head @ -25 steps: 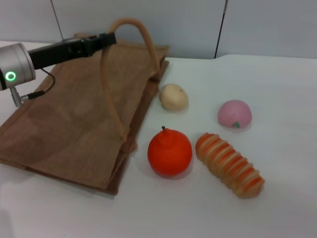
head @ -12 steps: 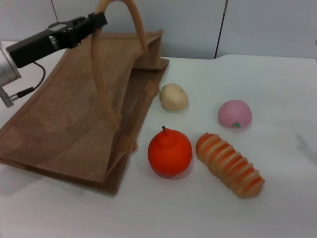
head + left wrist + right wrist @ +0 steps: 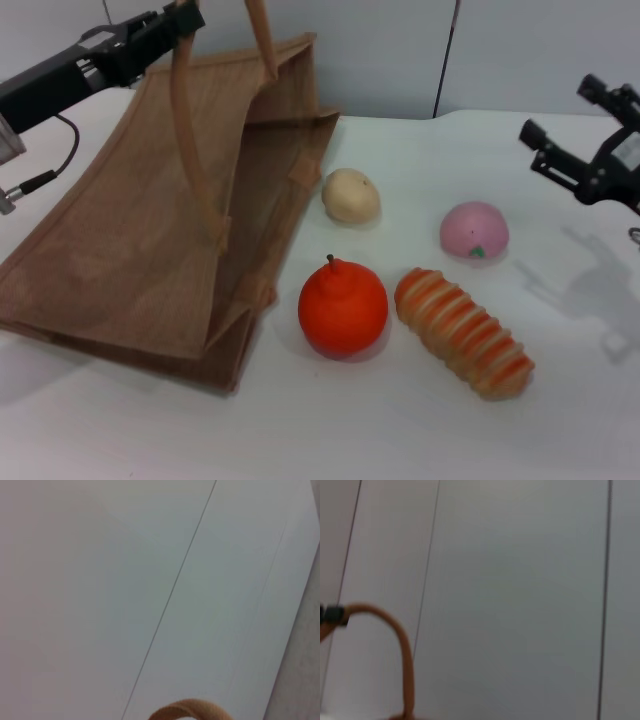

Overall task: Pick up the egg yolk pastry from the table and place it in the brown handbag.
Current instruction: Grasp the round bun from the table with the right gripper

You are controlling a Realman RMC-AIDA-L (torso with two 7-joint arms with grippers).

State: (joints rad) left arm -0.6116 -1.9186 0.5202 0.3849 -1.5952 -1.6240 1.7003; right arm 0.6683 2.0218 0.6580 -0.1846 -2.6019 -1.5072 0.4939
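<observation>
The egg yolk pastry (image 3: 350, 195), a pale cream ball, lies on the white table just right of the brown handbag (image 3: 150, 240). My left gripper (image 3: 185, 18) is at the top left, shut on one loop handle (image 3: 190, 130) of the bag. It holds that side up, so the bag's mouth gapes toward the pastry. The handle also shows in the left wrist view (image 3: 187, 711) and the right wrist view (image 3: 402, 650). My right gripper (image 3: 556, 110) is open and empty, in the air at the right edge, above and right of the pink bun.
An orange fruit (image 3: 342, 307) sits in front of the pastry, close to the bag's front corner. A pink dome bun (image 3: 473, 229) and an orange-striped bread (image 3: 462, 331) lie to the right. A grey wall (image 3: 400, 50) stands behind the table.
My left gripper has risen with the handle, lifting the bag's upper side and opening its mouth wider. My right gripper has come into view at the right.
</observation>
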